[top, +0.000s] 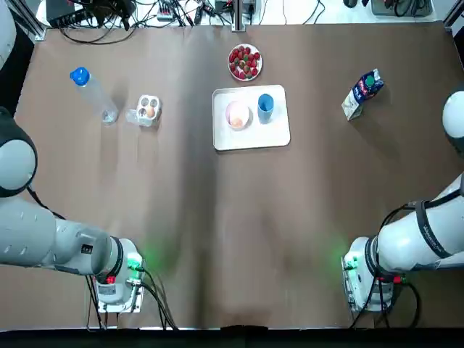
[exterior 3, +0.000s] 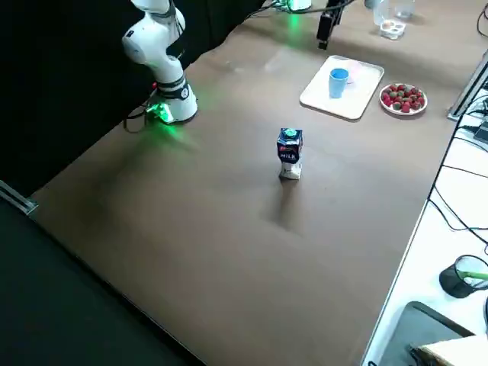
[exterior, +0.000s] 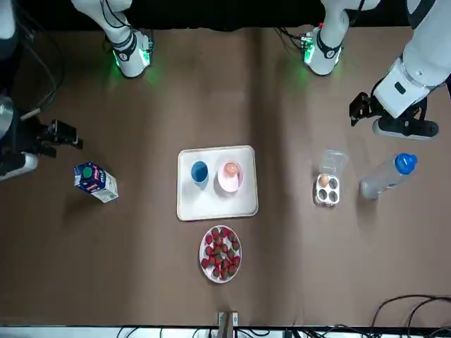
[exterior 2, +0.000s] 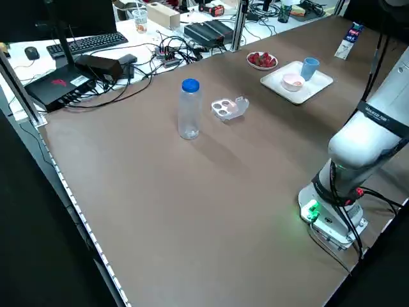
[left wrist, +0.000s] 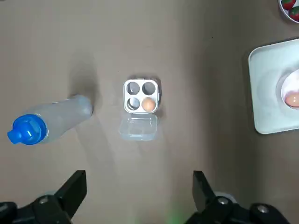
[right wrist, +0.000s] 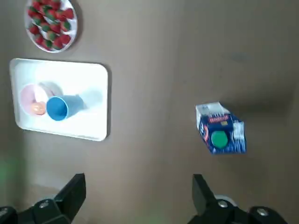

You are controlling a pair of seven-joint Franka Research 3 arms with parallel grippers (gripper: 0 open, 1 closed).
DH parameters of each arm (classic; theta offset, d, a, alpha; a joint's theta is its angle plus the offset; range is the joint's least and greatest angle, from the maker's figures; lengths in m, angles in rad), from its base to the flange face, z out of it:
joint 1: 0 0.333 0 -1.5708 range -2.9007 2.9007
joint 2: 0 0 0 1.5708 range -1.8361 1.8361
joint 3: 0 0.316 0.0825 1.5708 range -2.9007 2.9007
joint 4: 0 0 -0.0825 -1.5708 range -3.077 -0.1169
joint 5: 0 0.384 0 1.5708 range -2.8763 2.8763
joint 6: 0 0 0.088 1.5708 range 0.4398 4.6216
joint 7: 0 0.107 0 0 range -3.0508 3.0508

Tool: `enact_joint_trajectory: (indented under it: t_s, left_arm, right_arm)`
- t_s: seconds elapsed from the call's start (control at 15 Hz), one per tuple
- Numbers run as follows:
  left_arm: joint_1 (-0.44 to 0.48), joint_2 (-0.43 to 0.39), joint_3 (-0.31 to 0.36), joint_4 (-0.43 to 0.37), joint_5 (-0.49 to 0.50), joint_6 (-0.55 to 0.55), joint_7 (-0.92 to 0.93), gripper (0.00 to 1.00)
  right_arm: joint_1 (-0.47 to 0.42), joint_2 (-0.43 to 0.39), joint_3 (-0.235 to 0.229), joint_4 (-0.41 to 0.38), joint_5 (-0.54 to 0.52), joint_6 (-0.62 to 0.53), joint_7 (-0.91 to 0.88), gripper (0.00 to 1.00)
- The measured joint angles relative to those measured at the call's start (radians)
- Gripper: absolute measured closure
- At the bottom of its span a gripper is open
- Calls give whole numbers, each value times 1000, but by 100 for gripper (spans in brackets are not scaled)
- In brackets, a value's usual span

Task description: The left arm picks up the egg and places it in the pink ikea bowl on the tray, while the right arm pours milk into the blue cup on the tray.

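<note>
Left gripper (left wrist: pixel 139 186) wide open, empty, hovering over table; right gripper (right wrist: pixel 139 186) likewise. Brown egg (left wrist: pixel 148 105) sits in clear plastic four-cell carton (left wrist: pixel 141 88). Blue-and-white milk carton (right wrist: pixel 219 133) upright, well apart from white rectangular tray (right wrist: pixel 88 126) holding pink bowl (right wrist: pixel 28 95) and blue cup (right wrist: pixel 57 108).

Both arms glossy white w/ rounded tube-like links: left arm (top: pixel 43 243), right arm (top: pixel 417 239). Black ring bands at joints; small dark label on left arm. Round white bases (top: pixel 116 290) w/ green lights (top: pixel 134 262), red bits, thin black cables (top: pixel 156 308). Left gripper (left wrist: pixel 138 173) & right gripper (right wrist: pixel 138 176): black angular fingers, grey screw heads.
</note>
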Motion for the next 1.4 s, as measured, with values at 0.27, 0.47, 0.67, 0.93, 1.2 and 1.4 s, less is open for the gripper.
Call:
enact_joint_trajectory:
  t_s: [0.27,0.47,0.67,0.93,1.2,1.4]
  left_arm:
    - [0,0,0,0,0,-1,0,0]
    - [0,0,0,0,0,-1,0,0]
    - [0,0,0,0,0,-1,1,0]
    - [0,0,0,0,0,-1,1,0]
    - [0,0,-11,0,0,-1,1,0]
    - [0,0,-14,0,0,-1,0,0]
  right_arm:
    - [167,-57,-148,-125,-40,43,39,0]
    - [178,-100,-180,-259,-40,151,39,0]
    - [147,-146,-140,-336,-40,195,39,0]
    - [125,-187,-92,-319,-41,198,40,0]
    - [118,-199,-100,-301,-42,157,111,0]
    - [119,-198,-101,-308,-57,148,145,0]
